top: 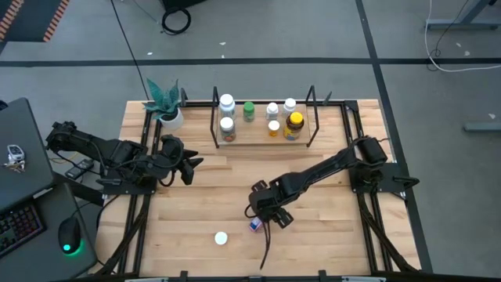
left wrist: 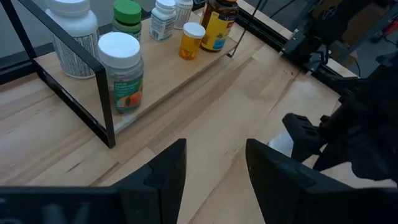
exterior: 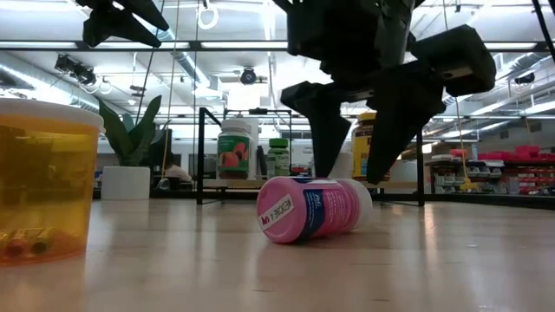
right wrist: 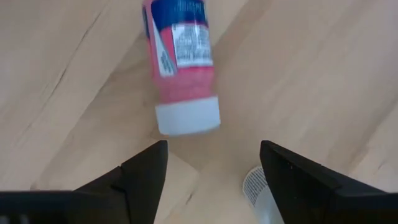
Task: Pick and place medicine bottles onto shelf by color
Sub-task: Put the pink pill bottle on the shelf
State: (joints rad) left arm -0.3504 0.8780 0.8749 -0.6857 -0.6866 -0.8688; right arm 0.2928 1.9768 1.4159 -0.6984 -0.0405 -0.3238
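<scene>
A pink medicine bottle [top: 255,225] with a white cap [right wrist: 186,118] lies on its side on the table, also shown in the low view [exterior: 312,208]. My right gripper [right wrist: 212,149] is open just above it and touches nothing; it also shows in the high view [top: 266,210]. My left gripper [top: 190,164] is open and empty at the table's left, facing the shelf [left wrist: 74,106]. The shelf [top: 262,139] at the far edge holds several bottles, among them a green-capped one [top: 249,110] and a dark amber one with a yellow cap [top: 294,124].
An orange see-through bottle with a white cap [top: 221,238] stands near the front edge, close to the low camera [exterior: 43,182]. A potted plant [top: 166,106] stands left of the shelf. Black arm frames run along both table sides.
</scene>
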